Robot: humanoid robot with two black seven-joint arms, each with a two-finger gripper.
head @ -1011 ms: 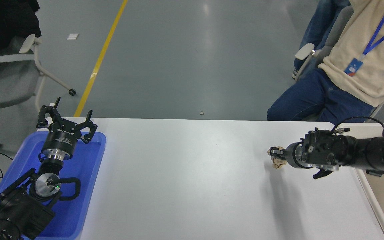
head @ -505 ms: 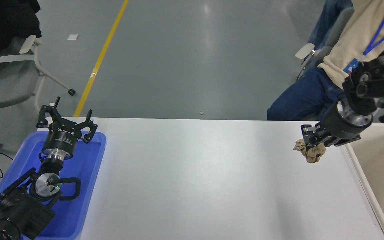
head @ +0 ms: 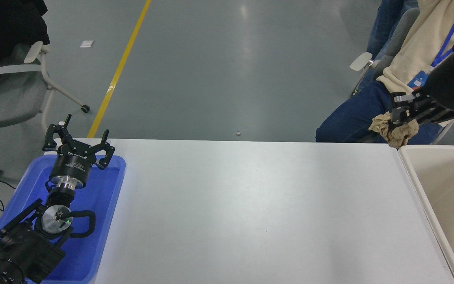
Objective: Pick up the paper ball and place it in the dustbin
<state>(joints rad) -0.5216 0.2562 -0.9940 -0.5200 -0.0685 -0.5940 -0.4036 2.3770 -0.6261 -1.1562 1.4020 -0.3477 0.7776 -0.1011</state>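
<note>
My right gripper (head: 401, 114) is shut on the paper ball (head: 393, 131), a crumpled tan-brown wad. It holds the ball in the air at the upper right, just beyond the table's far edge and above the far left corner of the dustbin (head: 416, 183). The dustbin is a cream-beige rectangular bin at the table's right end, partly cut off by the picture's edge. My left gripper (head: 78, 138) is open and parked at the lower left, over the blue tray.
A blue shallow tray (head: 105, 221) lies at the table's left end under the left arm. A seated person (head: 420, 59) in a cream top and blue jeans is at the far right, right behind the right gripper. A wheeled chair (head: 26, 79) stands at the far left.
My right gripper has lifted the paper ball off the table and carried it up and to the right, toward the dustbin. The left arm has not moved.
</note>
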